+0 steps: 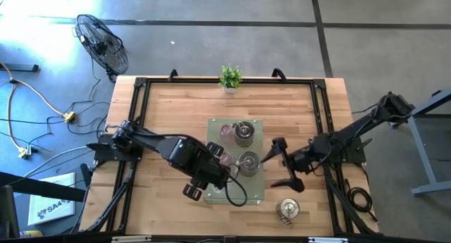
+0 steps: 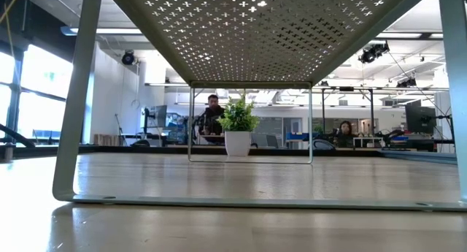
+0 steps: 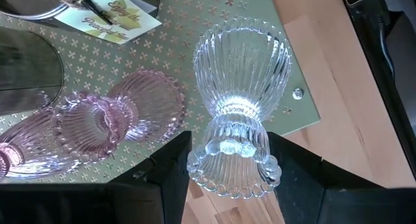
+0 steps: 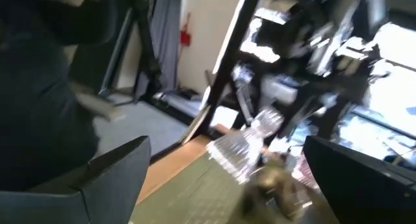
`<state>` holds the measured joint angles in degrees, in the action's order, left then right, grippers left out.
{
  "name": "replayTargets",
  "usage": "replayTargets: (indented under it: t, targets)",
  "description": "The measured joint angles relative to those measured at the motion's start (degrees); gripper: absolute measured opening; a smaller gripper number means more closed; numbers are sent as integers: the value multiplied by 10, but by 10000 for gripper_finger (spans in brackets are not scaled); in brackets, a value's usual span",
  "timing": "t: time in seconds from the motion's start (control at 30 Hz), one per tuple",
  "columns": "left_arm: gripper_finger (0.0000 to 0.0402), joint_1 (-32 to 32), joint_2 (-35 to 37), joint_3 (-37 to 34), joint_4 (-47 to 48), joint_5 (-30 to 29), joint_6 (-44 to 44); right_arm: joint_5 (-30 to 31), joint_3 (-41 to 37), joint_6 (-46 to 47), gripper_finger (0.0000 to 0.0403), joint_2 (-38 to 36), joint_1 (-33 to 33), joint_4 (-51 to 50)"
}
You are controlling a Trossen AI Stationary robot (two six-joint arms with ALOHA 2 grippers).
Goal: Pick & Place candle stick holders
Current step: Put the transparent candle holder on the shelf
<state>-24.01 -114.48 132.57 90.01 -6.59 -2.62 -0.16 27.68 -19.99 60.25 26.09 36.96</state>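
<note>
I count six candle stick holders in all: one clear glass holder, two pinkish glass holders as far as I can tell, and three silvery metal holders. One perforated stand. One potted plant. One floor fan. Two people sit in the room behind.

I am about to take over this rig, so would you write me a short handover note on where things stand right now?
Left gripper: shut on the clear glass holder, held above the perforated tray's edge.
Right gripper: open, empty, beside the tray.
On the tray: pink glass holders and metal holders.
Off the tray: one metal holder on the table.
Left to do: set down the clear holder and deal with the stray one.
</note>
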Motion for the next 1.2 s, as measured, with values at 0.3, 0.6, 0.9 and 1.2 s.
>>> replayTargets:
  t: [0.3, 0.6, 0.9, 1.2]
  targets:
    - [177, 0, 0, 0, 0, -4, -1, 0, 30, 13, 400, 21, 38, -54]
    - [177, 0, 0, 0, 0, -8, 1, 7, 242, 40, 400, 163, 60, -300]
    - [177, 0, 0, 0, 0, -11, 1, -16, 362, 17, 400, 265, 44, -383]
    - [177, 0, 0, 0, 0, -10, 0, -16, 373, 4, 400, 288, 12, -376]
